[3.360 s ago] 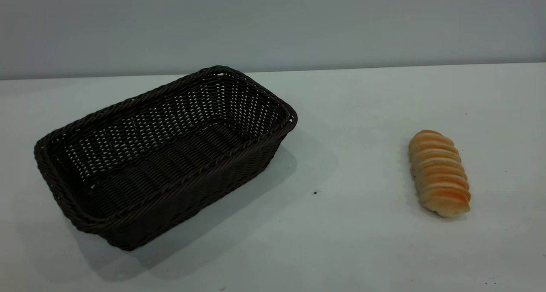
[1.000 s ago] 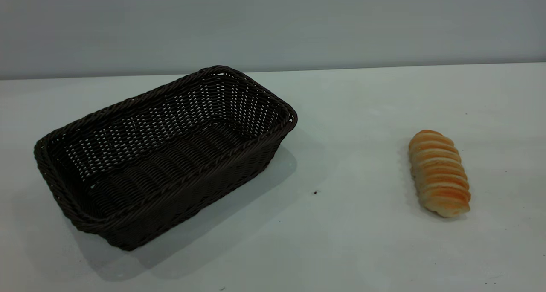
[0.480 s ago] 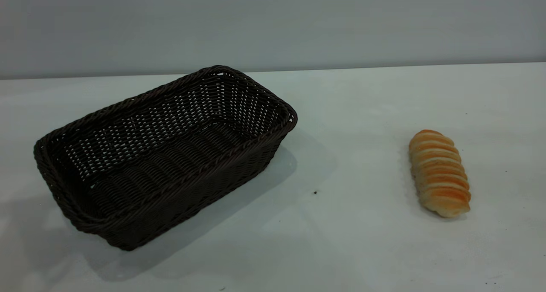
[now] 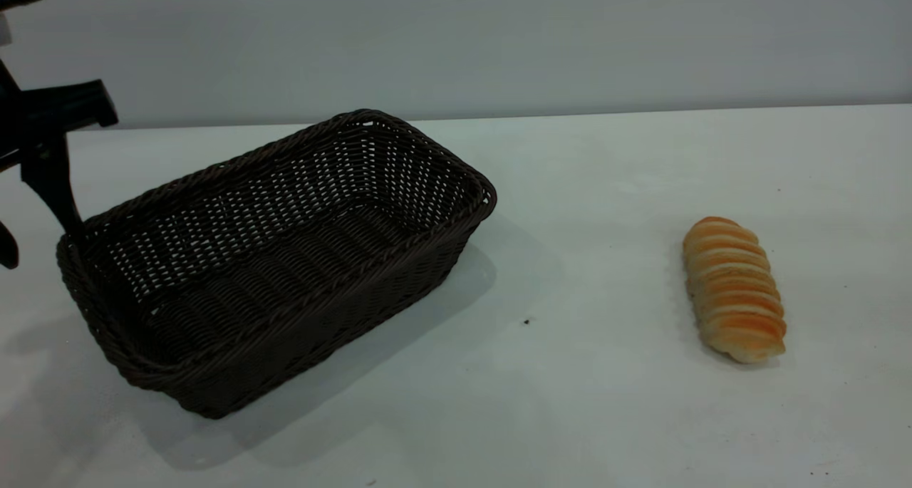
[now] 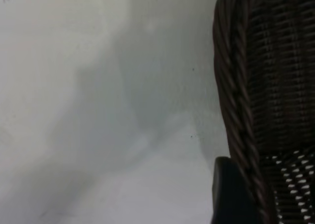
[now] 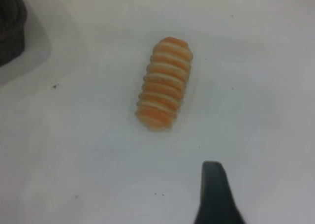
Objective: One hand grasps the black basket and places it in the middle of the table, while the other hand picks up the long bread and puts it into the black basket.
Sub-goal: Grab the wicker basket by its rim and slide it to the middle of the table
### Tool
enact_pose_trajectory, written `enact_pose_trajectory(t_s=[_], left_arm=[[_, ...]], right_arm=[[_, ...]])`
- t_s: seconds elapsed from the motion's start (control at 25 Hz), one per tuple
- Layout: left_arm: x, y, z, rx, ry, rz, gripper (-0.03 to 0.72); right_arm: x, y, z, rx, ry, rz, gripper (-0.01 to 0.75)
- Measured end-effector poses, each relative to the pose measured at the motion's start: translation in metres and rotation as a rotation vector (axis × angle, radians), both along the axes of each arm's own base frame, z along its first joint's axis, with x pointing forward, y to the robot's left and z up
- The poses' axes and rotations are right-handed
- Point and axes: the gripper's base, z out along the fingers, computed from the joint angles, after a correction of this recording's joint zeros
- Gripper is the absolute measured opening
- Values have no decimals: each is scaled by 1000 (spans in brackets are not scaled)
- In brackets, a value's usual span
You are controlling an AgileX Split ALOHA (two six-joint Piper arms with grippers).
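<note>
The black basket (image 4: 278,260) lies slanted on the left half of the white table (image 4: 584,395), empty. My left gripper (image 4: 41,249) has come in at the far left and is open. One finger (image 4: 60,196) reaches down to the basket's left end rim, and the other shows at the picture's edge. In the left wrist view that finger (image 5: 229,192) stands just outside the braided rim (image 5: 236,106). The long bread (image 4: 734,291) lies on the table at the right. The right wrist view shows the bread (image 6: 163,82) below and ahead of my right gripper (image 6: 215,197), which hangs above the table.
A grey wall (image 4: 499,39) runs behind the table's far edge. A corner of the basket (image 6: 10,32) shows in the right wrist view. Tiny dark specks (image 4: 526,322) dot the tabletop between basket and bread.
My left gripper has entered the exterior view from the far left and come down to the basket's left end. Basket and bread have not moved.
</note>
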Motion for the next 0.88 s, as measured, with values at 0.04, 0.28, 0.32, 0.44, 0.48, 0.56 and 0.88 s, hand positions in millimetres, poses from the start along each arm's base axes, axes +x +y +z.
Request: enact_pose_trajectory(t_s=[0.04,0.28,0.32,0.44,0.48,0.56,0.88], left_arm=[[0,0,-1,-1,1,7,449],[3,-8,-23,2,56,1,449],[5,-10,-26,2,57,3,449],[8,-13,-41,3,72,-3,449],[8,-13,-46,6,87,-3,449],[9,-13,-58,10,120,-1,449],[18,-16,-106,-5,122,14,429]], right_arm=[[0,0,0,1,0,0,481],[0,0,0,7,0,0,481],[0,0,0,6,0,0,481],[0,0,0,2,-1,5,481],[0,0,0,2,-2,5,481],[0,1,0,2,-2,6,481],[0,1,0,3,-2,6,481]])
